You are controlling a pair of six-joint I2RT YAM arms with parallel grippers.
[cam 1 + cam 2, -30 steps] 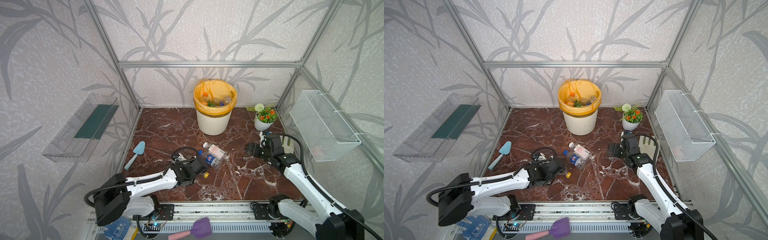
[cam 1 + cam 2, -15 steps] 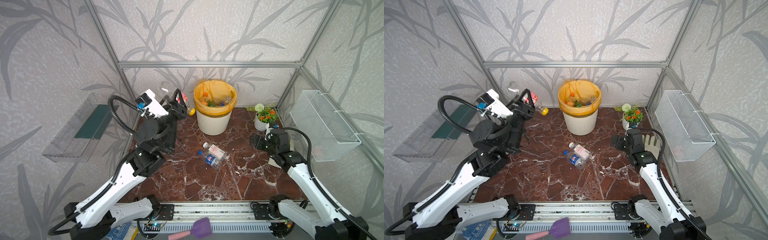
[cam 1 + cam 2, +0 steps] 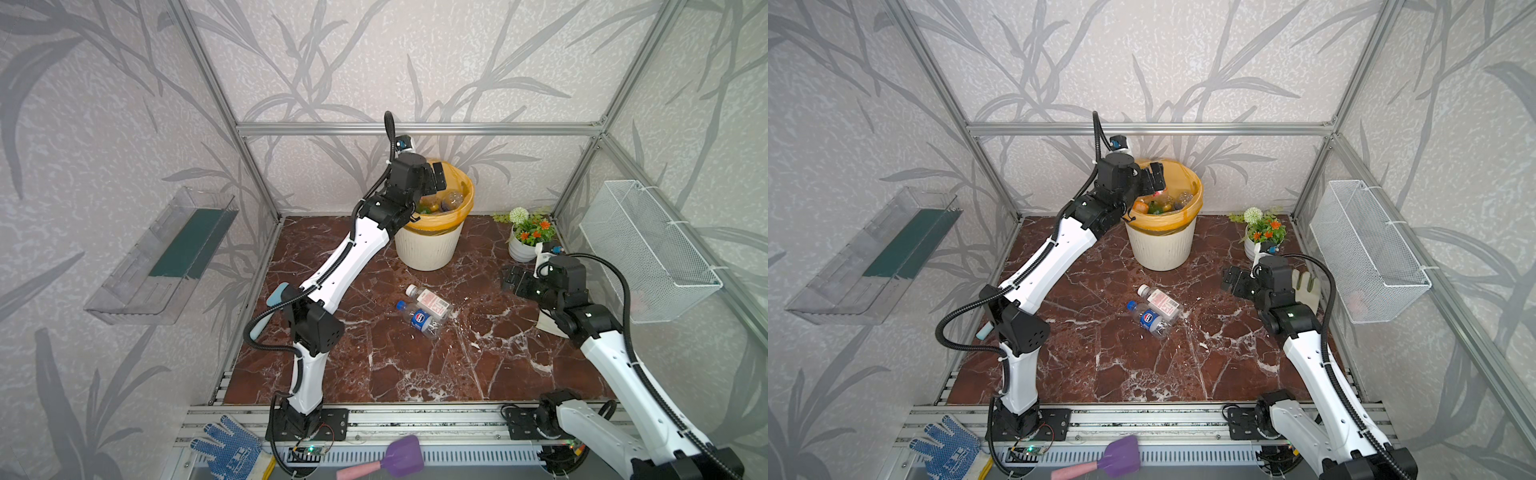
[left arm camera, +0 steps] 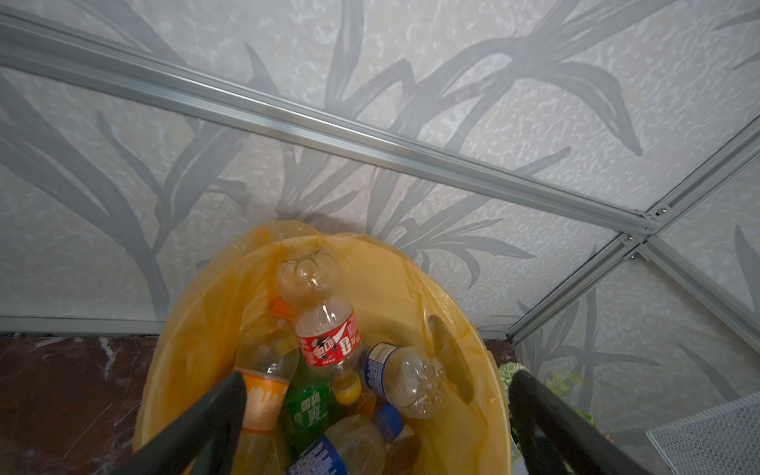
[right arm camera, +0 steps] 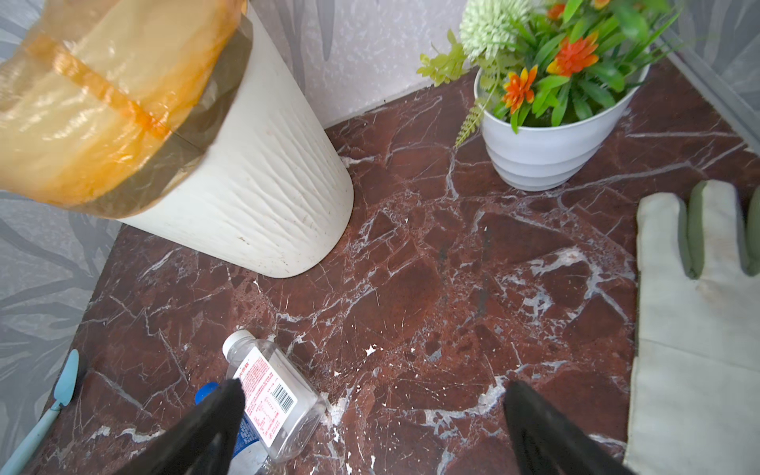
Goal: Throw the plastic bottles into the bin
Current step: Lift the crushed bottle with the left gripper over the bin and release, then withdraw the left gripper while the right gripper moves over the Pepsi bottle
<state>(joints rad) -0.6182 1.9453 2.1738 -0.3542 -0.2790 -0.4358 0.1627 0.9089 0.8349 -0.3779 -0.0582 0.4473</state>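
Observation:
The bin (image 3: 428,245) (image 3: 1160,245) stands at the back of the marble floor, its orange bag (image 4: 197,312) holding several plastic bottles. A red-labelled, yellow-capped bottle (image 4: 329,337) lies on top of that pile. My left gripper (image 3: 434,183) (image 4: 376,380) hangs open over the bin's mouth, holding nothing. Two bottles lie side by side mid-floor: a clear white-capped one (image 3: 430,300) (image 5: 271,386) and a blue-capped one (image 3: 419,320) (image 3: 1150,320). My right gripper (image 3: 513,278) (image 5: 370,390) is open and empty, low, to the right of those two.
A white flower pot (image 3: 523,249) (image 5: 547,152) stands right of the bin. A pale glove (image 5: 691,329) lies by the right arm. A wire basket (image 3: 648,249) hangs on the right wall, a clear shelf (image 3: 166,257) on the left. A blue trowel (image 5: 41,419) lies far left.
My left arm rose from the floor with the yellow-capped bottle, swung over the bin and opened; the bottle now lies in the bin. The right arm barely shifted.

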